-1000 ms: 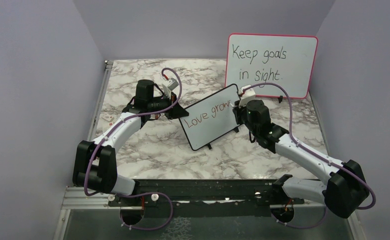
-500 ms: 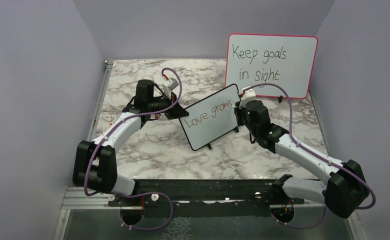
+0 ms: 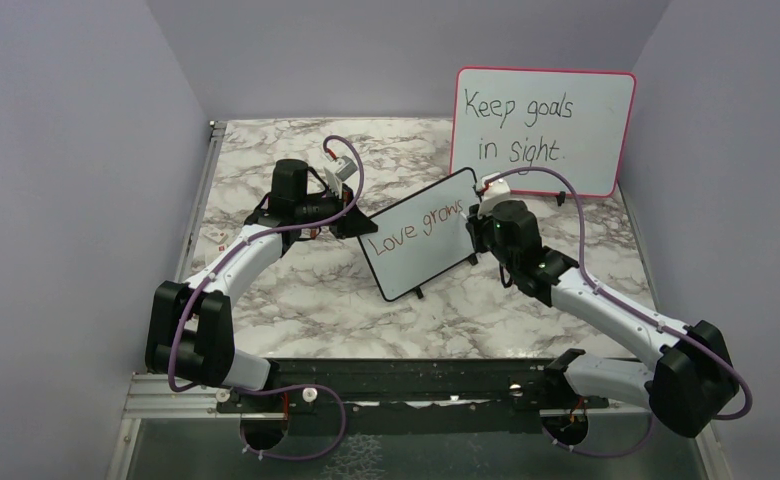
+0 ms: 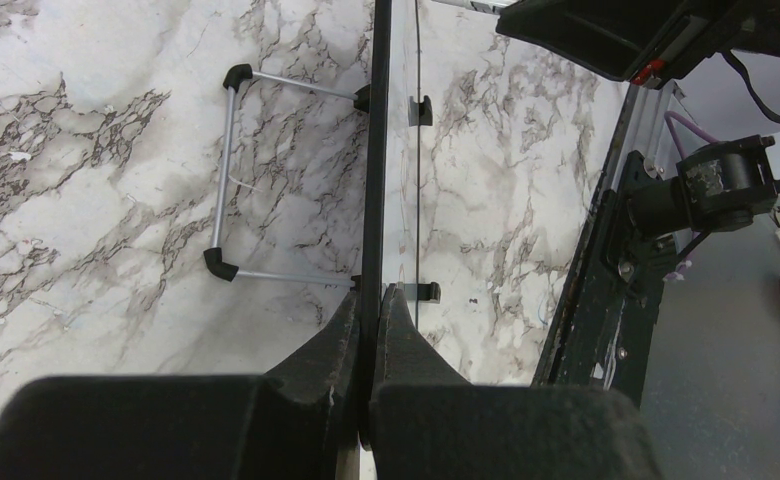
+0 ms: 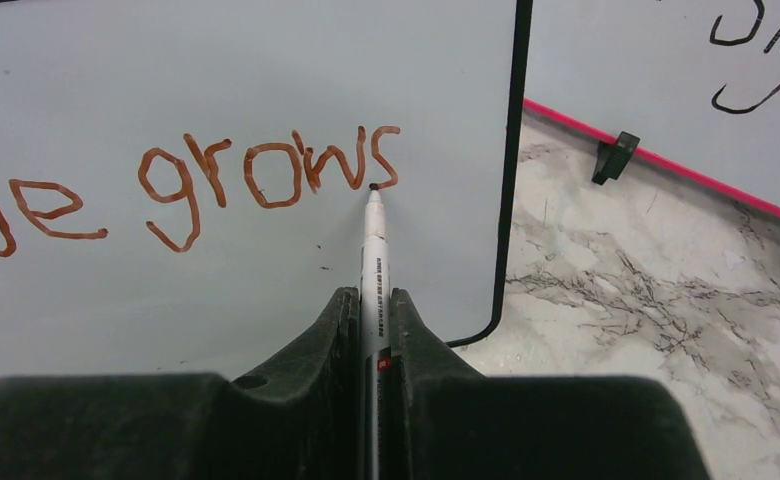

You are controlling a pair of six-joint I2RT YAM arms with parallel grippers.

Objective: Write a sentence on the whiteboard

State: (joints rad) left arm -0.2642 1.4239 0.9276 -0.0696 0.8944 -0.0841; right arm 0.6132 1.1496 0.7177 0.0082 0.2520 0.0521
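The whiteboard (image 3: 421, 245), white with a thin black frame, stands tilted at the table's middle. It reads "Love grows" (image 3: 418, 225) in reddish-brown; the word "daily" does not show. My left gripper (image 3: 354, 222) is shut on the board's left edge (image 4: 374, 180), one finger on each side. My right gripper (image 3: 473, 222) is shut on a white marker (image 5: 374, 255). The marker's tip (image 5: 373, 187) touches the board at the bottom of the final "s" (image 5: 384, 158).
The pink-framed board (image 3: 544, 130) reading "Keep goals in sight" stands on the table, right behind the right wrist. The whiteboard's wire stand (image 4: 228, 170) and small black feet (image 4: 422, 110) rest on the marble table (image 3: 296, 290). Purple walls close both sides.
The word went from "grow" to "grows": the final "s" has appeared. My right gripper shifted slightly left and down with the marker. The left arm has not moved.
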